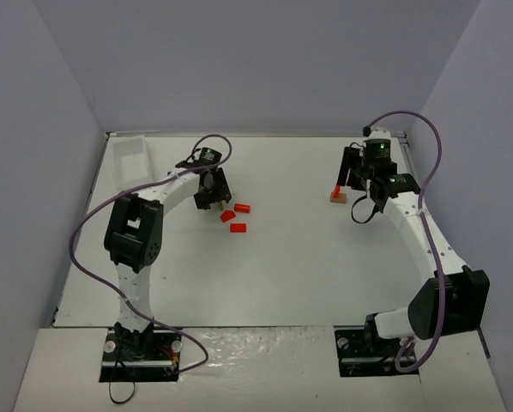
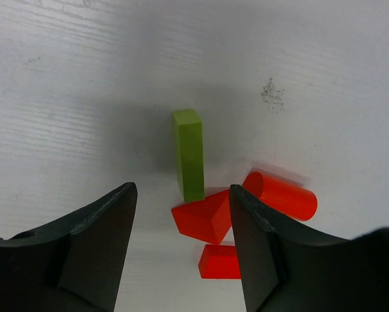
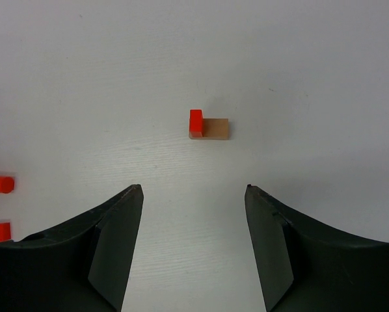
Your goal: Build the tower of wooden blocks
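In the left wrist view, a pale green stick [image 2: 189, 153] stands upright on the table. A red wedge [image 2: 204, 218], a red cylinder [image 2: 282, 194] and a small red block [image 2: 220, 261] lie beside its foot. My left gripper [image 2: 183, 190] is open and empty, low over this cluster, with the stick's foot and the wedge between its fingers. In the right wrist view, a tan piece [image 3: 215, 128] carries a small red block [image 3: 196, 122] on its left end. My right gripper [image 3: 194, 188] is open and empty, high above the table. From above, the left gripper [image 1: 212, 194] hides the stick.
A clear white tray [image 1: 129, 148] sits at the far left corner. The loose red blocks [image 1: 238, 227] lie mid-table, right of the left gripper. The tan base [image 1: 338, 196] stands right of centre below the right gripper [image 1: 351, 172]. Grey walls close three sides.
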Robot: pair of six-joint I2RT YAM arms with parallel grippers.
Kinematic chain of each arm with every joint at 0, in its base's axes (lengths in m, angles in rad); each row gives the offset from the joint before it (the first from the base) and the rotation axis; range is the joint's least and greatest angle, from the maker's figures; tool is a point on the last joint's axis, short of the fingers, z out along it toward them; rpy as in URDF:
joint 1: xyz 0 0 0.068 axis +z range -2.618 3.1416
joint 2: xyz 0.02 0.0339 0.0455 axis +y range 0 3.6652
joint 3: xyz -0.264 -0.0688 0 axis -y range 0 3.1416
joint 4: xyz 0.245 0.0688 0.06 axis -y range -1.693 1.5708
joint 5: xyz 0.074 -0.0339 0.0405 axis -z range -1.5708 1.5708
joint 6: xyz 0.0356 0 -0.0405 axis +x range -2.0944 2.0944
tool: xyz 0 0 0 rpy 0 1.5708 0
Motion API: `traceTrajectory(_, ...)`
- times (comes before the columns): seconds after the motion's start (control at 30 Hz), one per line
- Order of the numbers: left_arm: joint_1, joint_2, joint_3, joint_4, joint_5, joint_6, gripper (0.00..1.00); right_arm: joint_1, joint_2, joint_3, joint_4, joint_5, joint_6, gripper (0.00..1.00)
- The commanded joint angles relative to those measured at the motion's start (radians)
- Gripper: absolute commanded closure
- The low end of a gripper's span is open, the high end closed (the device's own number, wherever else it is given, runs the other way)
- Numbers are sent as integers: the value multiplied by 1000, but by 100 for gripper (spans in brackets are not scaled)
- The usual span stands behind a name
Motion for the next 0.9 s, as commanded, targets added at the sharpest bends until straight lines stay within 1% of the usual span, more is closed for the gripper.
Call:
traceTrajectory(0.0,-23,-9,50,-5,-22,1,47,1,-32,-4,37,-25,15,38)
traceTrajectory(0.1,-32,7,61,-4,-50,19,51,1,-25,-3,37,-51,21,38)
traceTrajectory(0.2,-32,17,71,-1,-70,33,59,0,-18,-3,37,-51,21,38)
traceTrajectory(0.3,-33,12,65,18,-86,58,70,0,-18,-4,37,-51,21,38)
traceTrajectory(0.33,-33,9,63,21,-94,67,72,0,-17,-4,37,-62,20,38)
traceTrajectory(0.37,-33,2,59,26,-102,77,75,0,-16,-4,37,-76,19,38)
traceTrajectory(0.43,-33,-13,43,43,-113,102,85,1,-13,-4,37,-97,19,38)
traceTrajectory(0.57,-36,-57,-4,96,-116,162,100,3,-4,10,37,-142,10,39)
traceTrajectory(0.63,-44,-112,-46,154,-131,225,100,3,-1,35,37,-177,5,38)
traceTrajectory(0.7,-49,-180,-124,228,-133,297,100,5,9,65,37,-221,8,38)
traceTrajectory(0.77,-52,-277,-212,363,-113,395,100,11,26,103,37,-297,18,38)
traceTrajectory(0.83,-56,-365,-370,581,-58,485,100,27,45,137,37,-380,25,39)
traceTrajectory(0.87,-60,-409,-428,654,-38,519,100,36,56,153,37,-455,27,39)
